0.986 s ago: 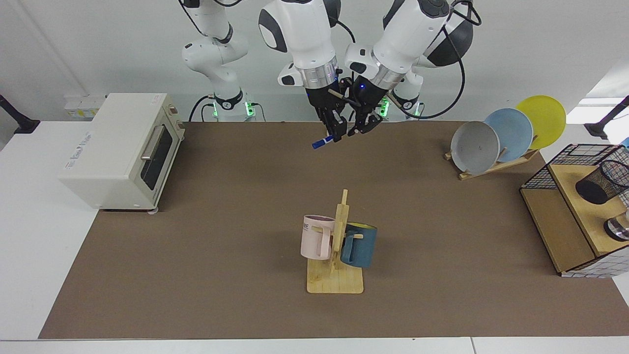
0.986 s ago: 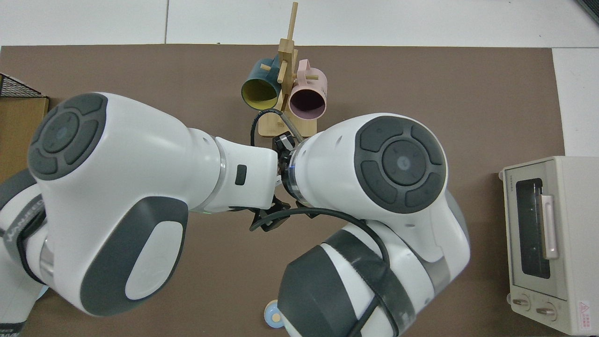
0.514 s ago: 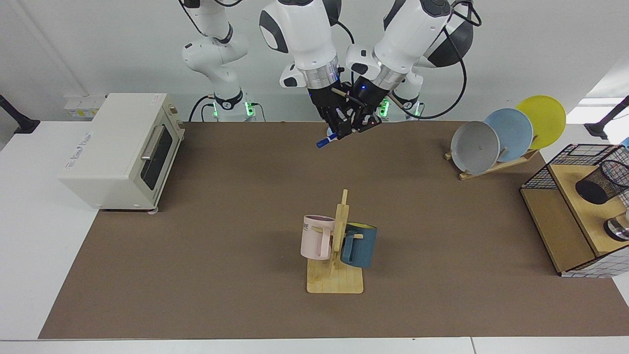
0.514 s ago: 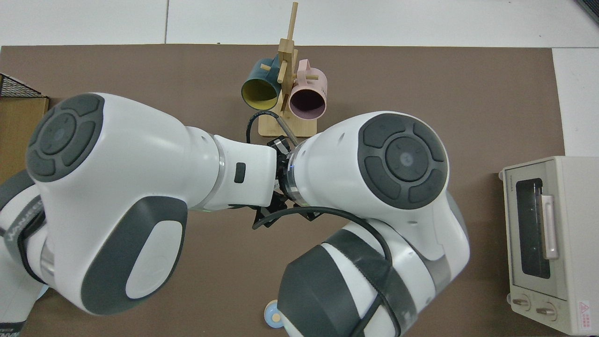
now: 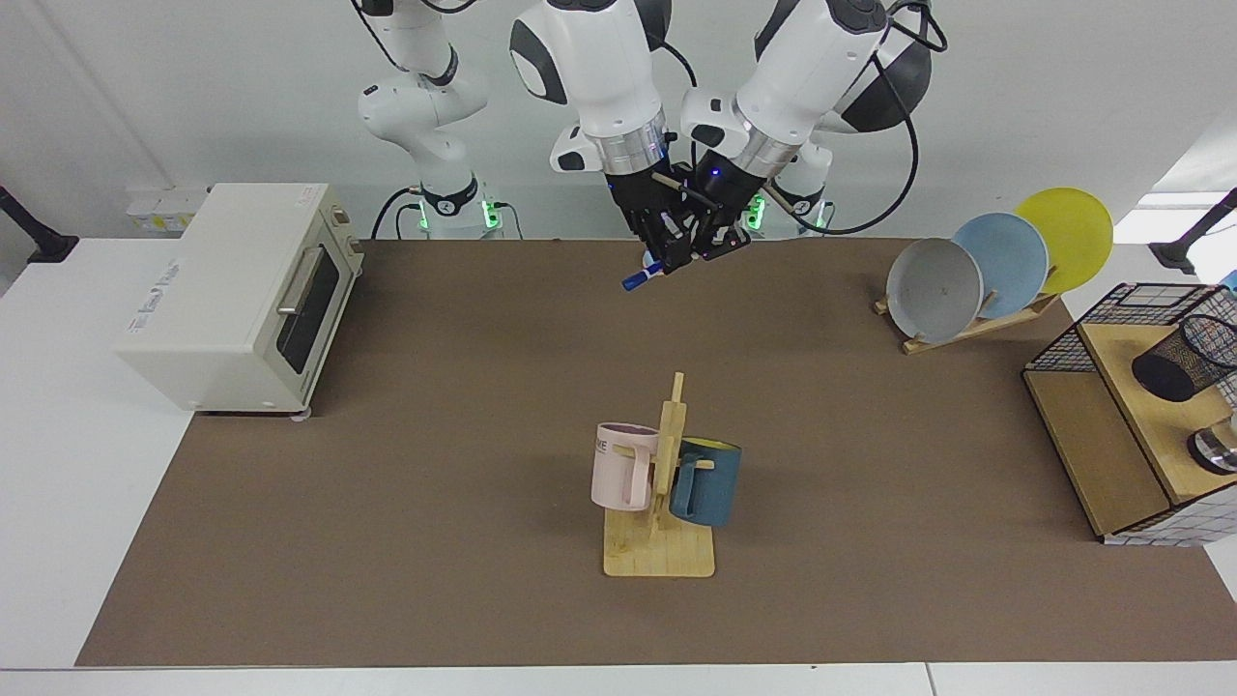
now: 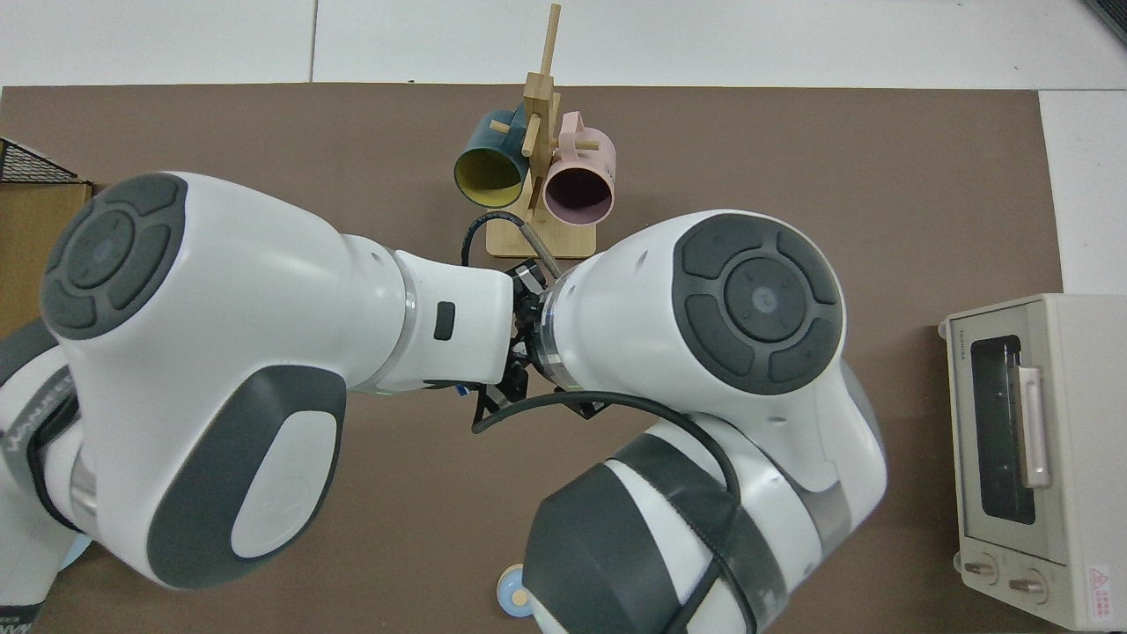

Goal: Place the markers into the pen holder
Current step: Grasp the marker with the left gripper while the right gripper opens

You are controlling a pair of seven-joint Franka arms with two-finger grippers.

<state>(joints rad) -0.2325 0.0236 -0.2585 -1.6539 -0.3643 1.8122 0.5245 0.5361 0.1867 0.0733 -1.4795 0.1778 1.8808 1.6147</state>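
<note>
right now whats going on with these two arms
Both arms meet above the far middle of the table. The right gripper holds the marker, blue end slanting down, with the left gripper pressed in close beside it; this looks like a handover. The pen holder sits far off on the wooden shelf, not yet reached.

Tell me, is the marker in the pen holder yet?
No. The marker hangs above the table in the right hand; the pen holder stands far off.
</note>
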